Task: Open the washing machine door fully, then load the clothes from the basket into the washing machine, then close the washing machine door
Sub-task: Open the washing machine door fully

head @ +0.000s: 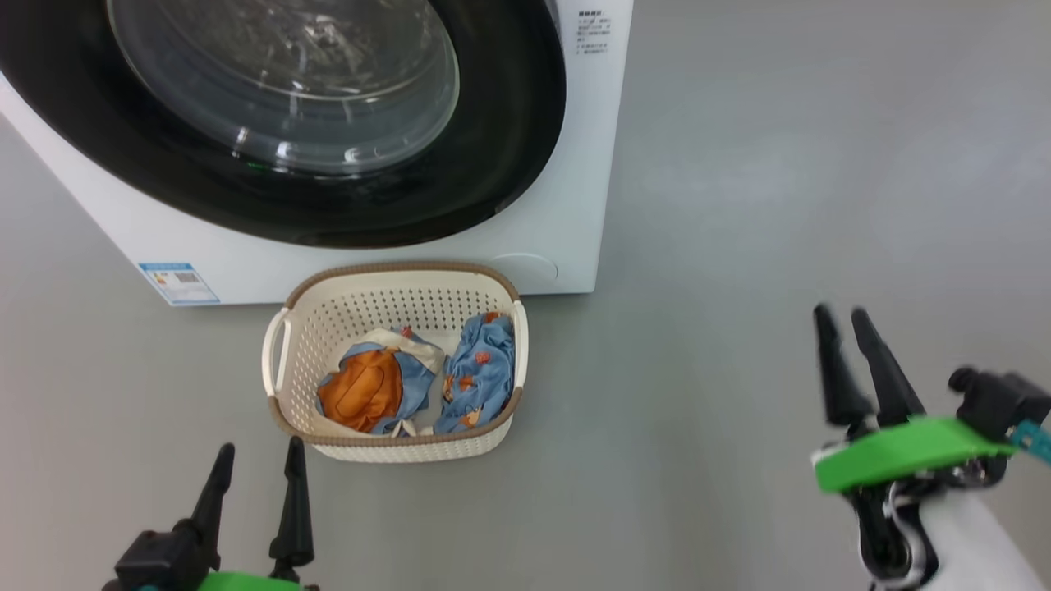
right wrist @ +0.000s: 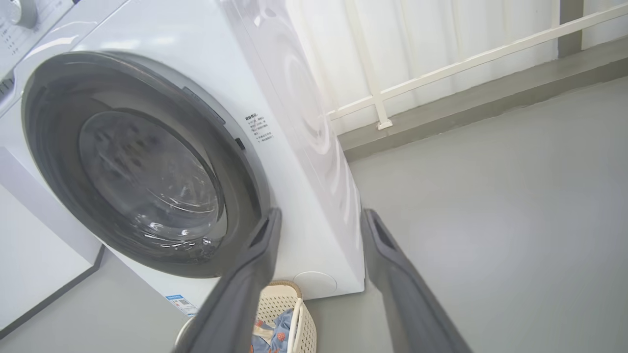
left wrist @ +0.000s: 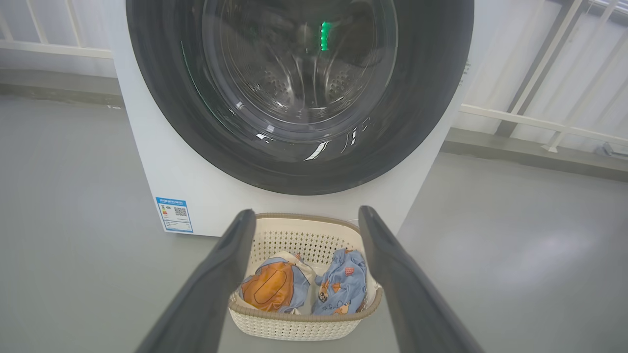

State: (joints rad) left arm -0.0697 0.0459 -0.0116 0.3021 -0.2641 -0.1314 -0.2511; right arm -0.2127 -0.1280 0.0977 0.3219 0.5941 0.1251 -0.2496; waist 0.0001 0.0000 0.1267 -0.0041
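The washing machine (head: 575, 230) stands at the upper left, and the washing machine door (head: 509, 123) lies flat against its front, shut. Right before it on the floor sits the basket (head: 394, 275) holding the clothes: an orange-patch piece (head: 361, 392) and a blue printed one (head: 480, 369). My left gripper (head: 259, 450) is open just in front of the basket's near left corner, empty. My right gripper (head: 841, 316) hovers open, well to the basket's right. The left wrist view looks past the left gripper (left wrist: 305, 214) at the basket (left wrist: 304, 317), clothes (left wrist: 341, 287) and door (left wrist: 417, 122). The right gripper (right wrist: 321, 215) faces the machine's right front edge (right wrist: 294, 162).
Grey floor spreads wide to the right of the machine and basket. A white railing (left wrist: 539, 122) runs behind the machine against a pale wall. A blue label sticker (head: 179, 283) marks the machine's lower left corner. A white panel (right wrist: 29, 255) stands left of the machine.
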